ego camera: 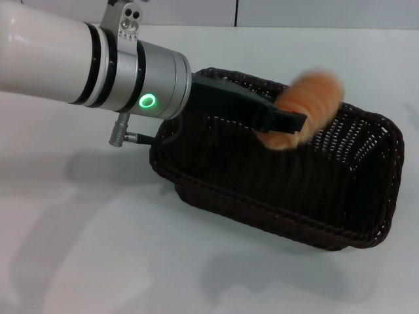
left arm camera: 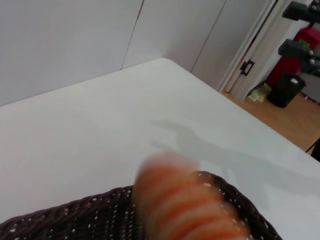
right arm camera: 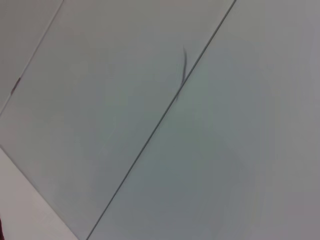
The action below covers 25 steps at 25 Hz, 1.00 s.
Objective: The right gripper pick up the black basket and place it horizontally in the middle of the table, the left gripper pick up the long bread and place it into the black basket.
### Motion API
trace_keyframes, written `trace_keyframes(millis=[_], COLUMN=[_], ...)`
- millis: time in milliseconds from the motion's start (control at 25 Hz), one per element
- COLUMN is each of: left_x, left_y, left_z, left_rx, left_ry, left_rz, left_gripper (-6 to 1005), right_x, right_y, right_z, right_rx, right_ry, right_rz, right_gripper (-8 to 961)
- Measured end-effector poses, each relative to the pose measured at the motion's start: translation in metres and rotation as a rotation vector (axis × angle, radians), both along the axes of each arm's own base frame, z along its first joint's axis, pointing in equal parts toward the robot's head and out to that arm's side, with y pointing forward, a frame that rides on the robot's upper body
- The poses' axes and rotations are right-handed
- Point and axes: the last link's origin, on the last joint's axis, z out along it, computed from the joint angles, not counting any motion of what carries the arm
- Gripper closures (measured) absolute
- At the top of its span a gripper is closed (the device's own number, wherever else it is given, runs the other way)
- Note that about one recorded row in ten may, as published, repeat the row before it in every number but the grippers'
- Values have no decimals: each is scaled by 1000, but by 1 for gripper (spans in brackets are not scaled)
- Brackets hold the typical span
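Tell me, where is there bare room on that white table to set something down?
The table is bare in front of the black basket, and again behind it toward the wall. It is crowded over the basket, where the left gripper has just let go of the long bread above the opening.

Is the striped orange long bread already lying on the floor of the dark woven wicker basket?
No: the striped orange long bread is falling from the left end effector into the dark woven wicker basket.
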Motion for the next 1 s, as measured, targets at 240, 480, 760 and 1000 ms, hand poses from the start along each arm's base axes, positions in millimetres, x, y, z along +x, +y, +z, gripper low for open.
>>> trace_keyframes(millis=[240,480,760,1000], left_x=[3,4,-5,-34], left_y=[-1,1,13,6], left_z=[1,13,67,99], left_rx=[3,50,350,601], left_ry=[-8,-26,-83,-107], left_rz=[-6,-10,-45,-43], left_gripper=[422,207,181,181], right_x=[2,2,1,12], right_y=[-3,-6,-11,-17], right_z=[0,1,11,15], right_rx=[-1,2,43,69], right_ry=[-3,-8,66,151], right_rz=[-7,-7,-11,-48], right_gripper=[364,364,364,364])
